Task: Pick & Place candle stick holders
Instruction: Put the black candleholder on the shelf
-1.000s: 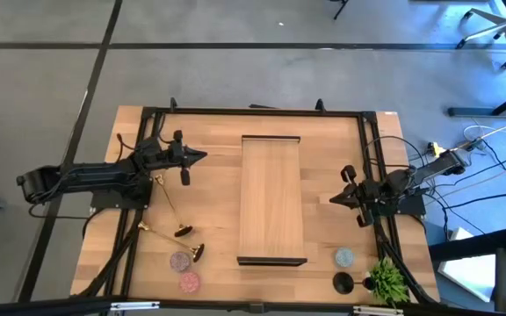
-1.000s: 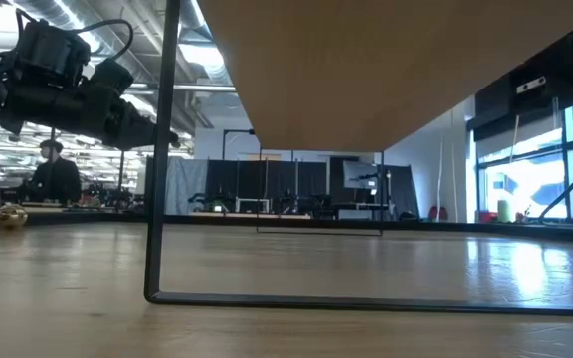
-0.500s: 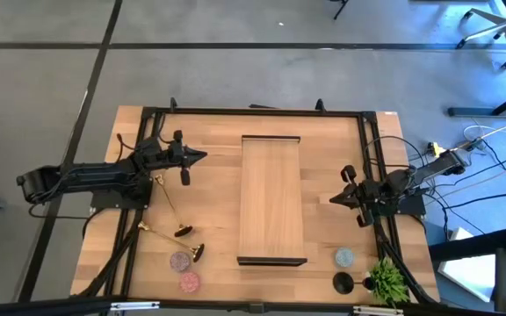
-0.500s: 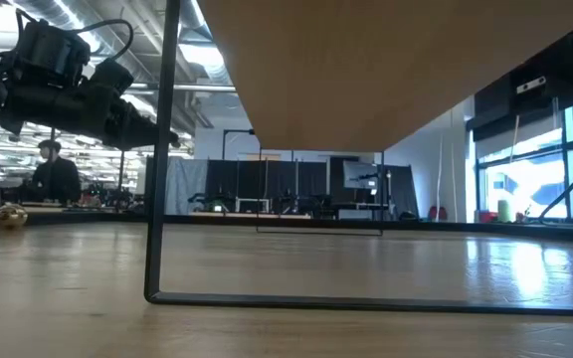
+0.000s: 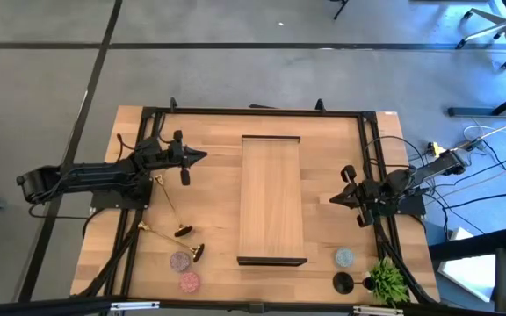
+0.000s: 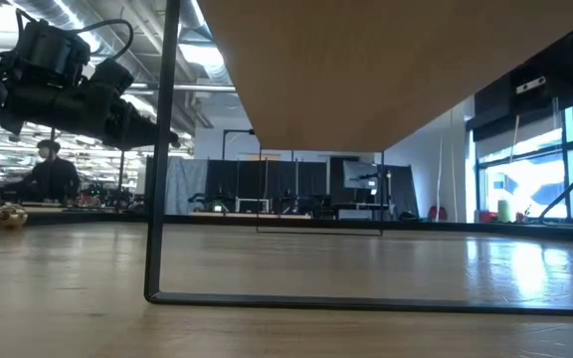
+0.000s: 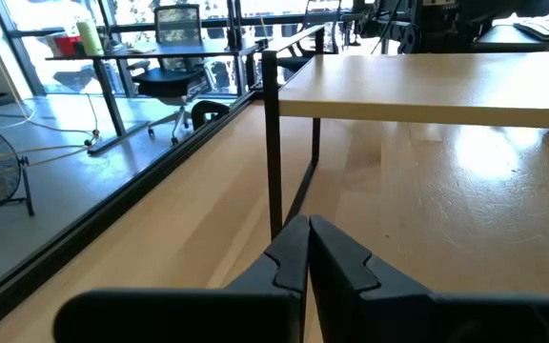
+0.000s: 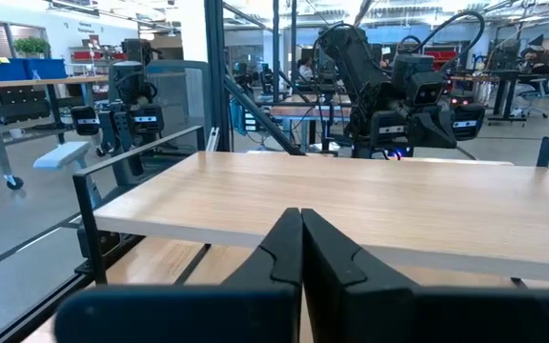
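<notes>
Gold stemmed holders [image 5: 185, 231], speckled round discs [image 5: 180, 262], wooden shelf [image 5: 271, 198].

Wood shelf [image 5: 271, 197] mid-table, plant [image 5: 386, 279] near corner

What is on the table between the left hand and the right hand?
In the high view, a raised wooden shelf on a thin black frame stands between the left hand and the right hand; nothing else.
</notes>
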